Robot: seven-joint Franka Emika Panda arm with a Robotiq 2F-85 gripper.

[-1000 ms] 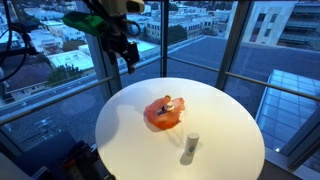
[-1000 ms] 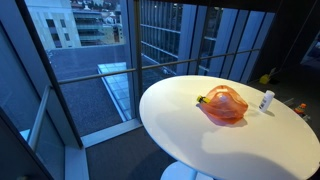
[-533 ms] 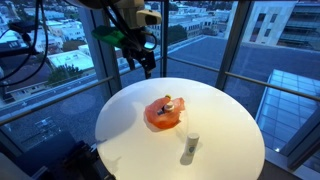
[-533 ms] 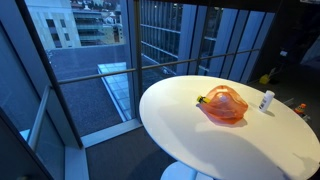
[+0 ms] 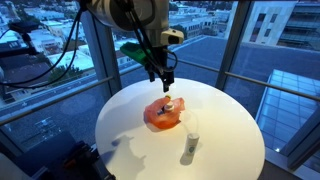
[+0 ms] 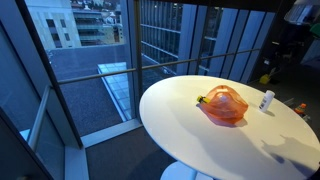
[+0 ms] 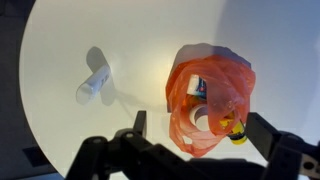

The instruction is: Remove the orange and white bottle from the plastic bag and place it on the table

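An orange translucent plastic bag (image 5: pixel 163 114) lies near the middle of the round white table (image 5: pixel 125 145); it shows in both exterior views (image 6: pixel 225 105). In the wrist view the bag (image 7: pixel 222 75) holds a white bottle-like thing (image 7: pixel 193 119) seen through the plastic, with a yellow-capped item (image 7: pixel 234 133) at its edge. My gripper (image 5: pixel 163 78) hangs open and empty above the bag. In the wrist view the gripper (image 7: pixel 201 128) straddles the bag's near end from above, with one finger on each side and clear of it.
A small white bottle (image 5: pixel 190 147) stands on the table apart from the bag, also in the other views (image 6: pixel 266 100) (image 7: pixel 94 84). Glass windows surround the table. The table's rim (image 7: pixel 28 120) is close on several sides.
The arm has moved lower and a short way across the table and now hangs above the bag. The bag and the white bottle have not moved.
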